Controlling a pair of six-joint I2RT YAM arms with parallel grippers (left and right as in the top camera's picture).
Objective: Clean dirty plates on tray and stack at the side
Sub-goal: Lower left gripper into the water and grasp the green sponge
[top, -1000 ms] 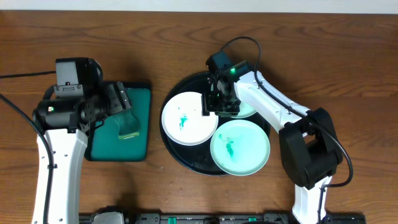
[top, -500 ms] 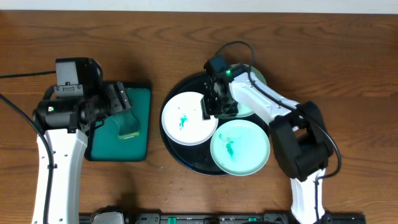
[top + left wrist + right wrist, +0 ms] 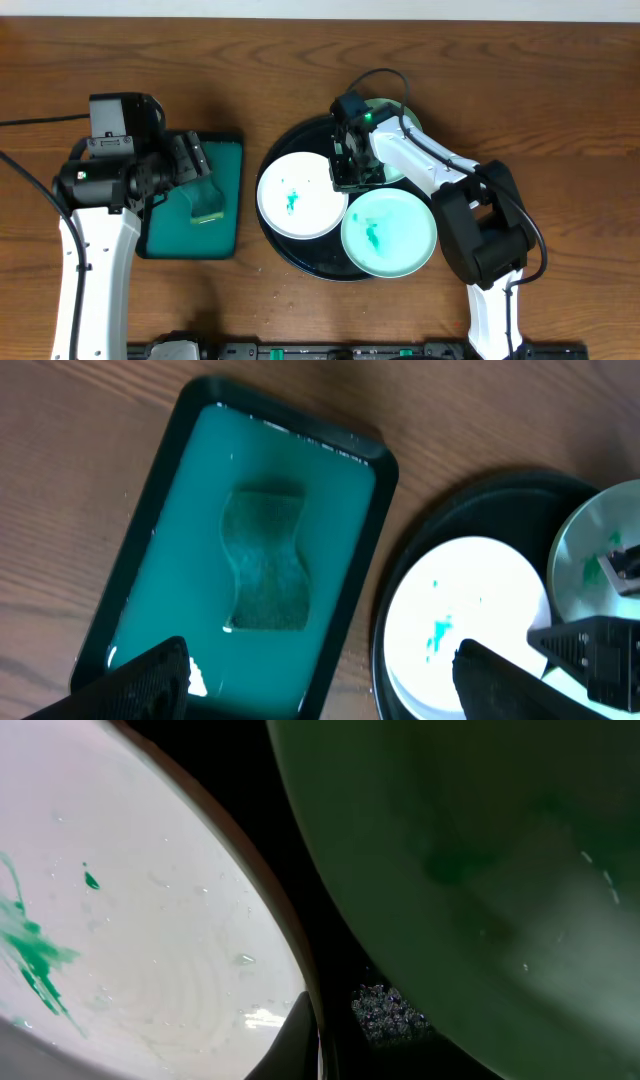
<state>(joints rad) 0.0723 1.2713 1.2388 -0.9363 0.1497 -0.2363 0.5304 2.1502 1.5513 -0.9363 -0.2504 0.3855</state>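
The black tray (image 3: 300,262) holds three plates. At its left is a white plate (image 3: 298,200) with green smears, and a smeared mint plate (image 3: 388,232) lies at the front right. Another mint plate (image 3: 392,176) at the back is mostly under my right arm. My right gripper (image 3: 343,180) is shut on the white plate's right rim. In the right wrist view one finger (image 3: 285,1045) lies on the white plate (image 3: 130,920), with the mint plate (image 3: 480,870) beside it. My left gripper (image 3: 200,165) hangs open above the sponge (image 3: 265,560), holding nothing.
A rectangular teal tray (image 3: 232,170) with the sponge (image 3: 207,205) in it sits left of the black tray, on the brown wooden table. My right arm reaches over the black tray's back right part.
My right gripper has shut on the white plate's rim. The white plate has shifted slightly left and the front mint plate slightly right. The left arm has not moved.
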